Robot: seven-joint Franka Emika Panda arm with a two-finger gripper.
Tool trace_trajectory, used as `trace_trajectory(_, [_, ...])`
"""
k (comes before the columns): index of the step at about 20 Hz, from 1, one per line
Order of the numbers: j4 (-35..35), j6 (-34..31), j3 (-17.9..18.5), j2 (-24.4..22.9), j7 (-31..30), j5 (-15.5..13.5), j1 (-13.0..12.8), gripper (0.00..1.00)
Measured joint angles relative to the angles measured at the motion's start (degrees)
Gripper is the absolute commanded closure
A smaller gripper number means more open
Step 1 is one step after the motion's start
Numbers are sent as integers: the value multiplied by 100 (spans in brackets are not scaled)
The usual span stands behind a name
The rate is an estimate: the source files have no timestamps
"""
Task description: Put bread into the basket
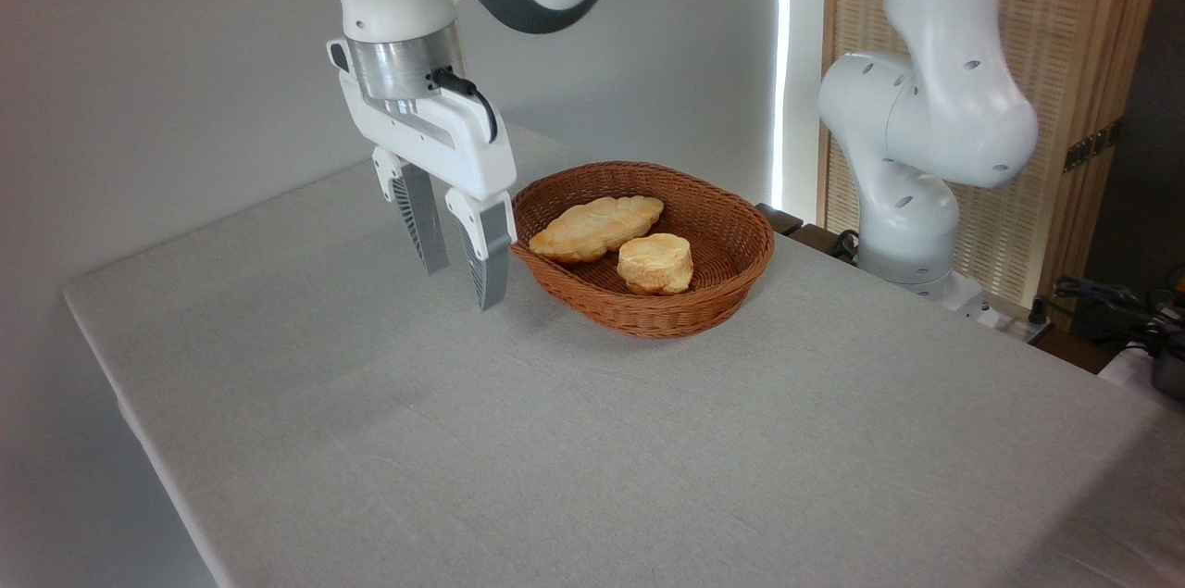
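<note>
The long, leaf-shaped golden bread [595, 228] lies inside the brown wicker basket [731, 236], its left tip resting on the basket's left rim. My gripper [461, 288] hangs just left of the basket, above the tablecloth, pointing down. It is open, with nothing between its two ribbed fingers [421, 222]. The right finger stands close to the basket's left rim and the bread's tip, and I cannot tell whether it touches them.
A small round pale bun [655, 263] sits in the basket in front of the bread. The table [555, 440] is covered with a grey cloth. A second white robot arm [926, 125] stands at the right behind the table, with cables [1111, 301] beside it.
</note>
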Motion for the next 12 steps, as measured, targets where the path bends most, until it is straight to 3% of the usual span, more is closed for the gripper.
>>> trace_trajectory(5, [30, 2, 408, 61, 926, -160, 146, 0])
trace_trajectory(12, [50, 2, 546, 135, 1036, -171, 149, 0])
